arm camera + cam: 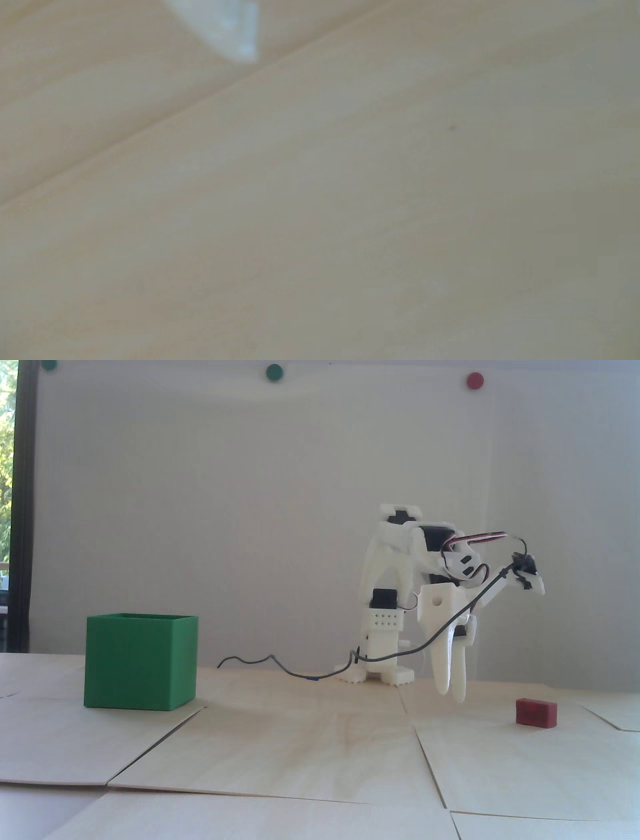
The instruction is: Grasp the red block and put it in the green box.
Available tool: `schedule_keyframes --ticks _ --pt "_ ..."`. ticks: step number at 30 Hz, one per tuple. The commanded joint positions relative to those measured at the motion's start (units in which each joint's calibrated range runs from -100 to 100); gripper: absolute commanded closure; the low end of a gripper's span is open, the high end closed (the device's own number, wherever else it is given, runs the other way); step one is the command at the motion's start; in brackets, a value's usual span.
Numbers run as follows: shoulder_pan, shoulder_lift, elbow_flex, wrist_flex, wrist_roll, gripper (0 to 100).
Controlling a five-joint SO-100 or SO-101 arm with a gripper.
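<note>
The red block (536, 712) lies flat on the wooden table at the right in the fixed view. The green box (140, 662) stands open-topped at the left, far from the arm. My white gripper (451, 696) points down at a slant, its tips just above the table, to the left of the red block and apart from it. Its two fingers lie close together with nothing between them. The wrist view shows only bare, blurred wood and one white fingertip (225, 31) at the top edge. Block and box are out of that view.
The arm's base (380, 670) stands at the back middle, with a black cable (280, 666) trailing left over the table. The table is made of plywood sheets with seams (425, 755). Round green (274, 372) and red (474, 380) dots sit on the wall.
</note>
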Motion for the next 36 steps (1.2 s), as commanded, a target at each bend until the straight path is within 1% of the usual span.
schedule_keyframes --ticks 1,8,9,11,16,25,27,32,36 --pt "-2.2 -1.7 -4.5 -1.9 -0.1 61" --pt "-11.5 -2.4 -4.3 -1.5 -0.1 61" --pt "-14.5 -2.5 -4.3 -1.4 -0.1 61" --pt "-17.6 -2.5 -4.3 -1.2 -0.2 61" --pt "-20.8 -2.4 -3.7 0.1 -0.2 61" --pt "-20.5 -2.5 -1.9 6.1 -0.2 61" --pt "-20.5 -2.5 -1.9 8.9 -0.2 61" --pt "-20.5 -4.2 -1.9 20.1 -0.2 61" --pt "-20.1 -4.2 -2.0 21.4 -0.1 61"
